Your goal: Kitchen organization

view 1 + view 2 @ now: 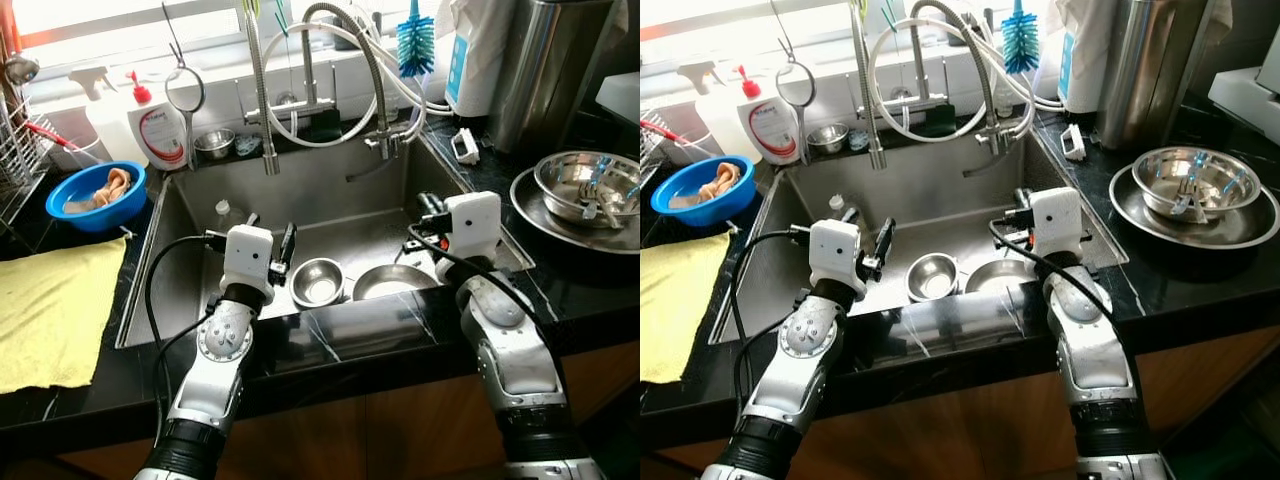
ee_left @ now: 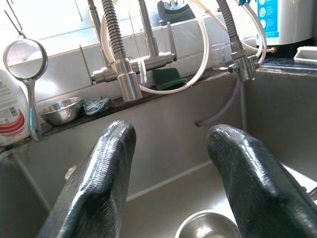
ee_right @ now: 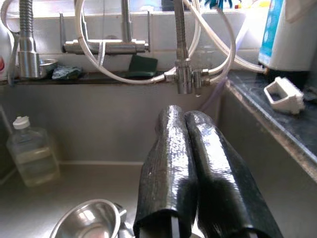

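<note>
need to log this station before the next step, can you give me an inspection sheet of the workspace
surface: black stone counter around a steel sink.
job's things: small steel bowl and a wider steel dish on the sink floor; clear bottle in the sink's far corner.
clutter: blue bowl, yellow cloth, soap bottle, blue brush, stacked steel bowls.
grippers: left tool open, over the sink beside the small bowl; right tool shut, over the sink.
cables: black cable looping from the left wrist; white hoses at the taps.
surroundings: bright window ledge behind.
</note>
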Tool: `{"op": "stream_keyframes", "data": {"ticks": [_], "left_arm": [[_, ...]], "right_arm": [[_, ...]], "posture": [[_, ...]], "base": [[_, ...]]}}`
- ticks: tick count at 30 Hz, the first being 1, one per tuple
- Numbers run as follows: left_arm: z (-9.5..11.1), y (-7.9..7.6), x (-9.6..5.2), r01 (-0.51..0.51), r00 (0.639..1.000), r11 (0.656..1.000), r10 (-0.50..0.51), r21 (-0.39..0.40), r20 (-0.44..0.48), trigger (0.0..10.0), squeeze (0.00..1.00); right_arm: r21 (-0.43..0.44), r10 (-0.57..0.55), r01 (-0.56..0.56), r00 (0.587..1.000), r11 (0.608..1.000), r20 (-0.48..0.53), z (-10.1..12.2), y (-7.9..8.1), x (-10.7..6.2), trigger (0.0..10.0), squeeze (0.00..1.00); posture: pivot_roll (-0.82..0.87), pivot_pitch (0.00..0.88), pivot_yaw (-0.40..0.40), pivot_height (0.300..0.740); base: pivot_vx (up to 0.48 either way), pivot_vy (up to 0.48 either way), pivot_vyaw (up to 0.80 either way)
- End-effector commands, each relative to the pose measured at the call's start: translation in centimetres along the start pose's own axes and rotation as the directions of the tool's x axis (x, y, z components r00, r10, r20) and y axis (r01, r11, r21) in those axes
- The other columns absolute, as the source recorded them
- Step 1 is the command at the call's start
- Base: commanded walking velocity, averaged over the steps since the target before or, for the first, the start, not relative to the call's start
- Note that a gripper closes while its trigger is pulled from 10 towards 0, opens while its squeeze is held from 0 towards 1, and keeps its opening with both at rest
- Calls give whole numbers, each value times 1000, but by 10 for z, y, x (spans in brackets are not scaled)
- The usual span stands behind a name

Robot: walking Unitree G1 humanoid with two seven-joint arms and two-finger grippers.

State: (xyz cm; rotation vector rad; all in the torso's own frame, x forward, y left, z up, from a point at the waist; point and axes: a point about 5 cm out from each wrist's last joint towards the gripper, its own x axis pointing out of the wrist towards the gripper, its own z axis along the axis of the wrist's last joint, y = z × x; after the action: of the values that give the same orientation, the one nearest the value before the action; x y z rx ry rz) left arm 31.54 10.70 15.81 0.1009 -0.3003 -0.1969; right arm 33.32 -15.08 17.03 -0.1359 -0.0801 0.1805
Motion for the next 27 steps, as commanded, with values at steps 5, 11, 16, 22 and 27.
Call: {"op": "stream_keyframes", "data": {"ticks": [5,11,16,22,27], "left_arm": [[1,3,1,-6,1000,1000,6,23,-7,10000,0],[1,3,0,-4,1000,1000,5,22,-8,10000,0],[1,4,0,-6,1000,1000,6,25,-10,10000,0],[1,5,-1,-7,1000,1000,8,29,-11,10000,0],[0,6,-3,-5,1000,1000,5,31,-10,10000,0]], "right_arm": [[52,-88,90,996,995,-31,-7,-8,5,10000,31],[53,-94,95,995,994,-21,-5,-8,5,10000,1000],[39,-116,117,993,992,-19,-5,-9,5,10000,0],[13,-120,120,993,993,4,-1,-7,4,10000,0],[-105,-153,161,985,981,76,10,-8,-2,10000,0]], "posture": [[-214,0,125,740],[-211,0,125,740],[-207,0,126,740],[-198,0,126,740],[-200,0,129,740]], "base": [[0,0,0],[0,0,0],[0,0,0],[0,0,0],[0,0,0]]}}
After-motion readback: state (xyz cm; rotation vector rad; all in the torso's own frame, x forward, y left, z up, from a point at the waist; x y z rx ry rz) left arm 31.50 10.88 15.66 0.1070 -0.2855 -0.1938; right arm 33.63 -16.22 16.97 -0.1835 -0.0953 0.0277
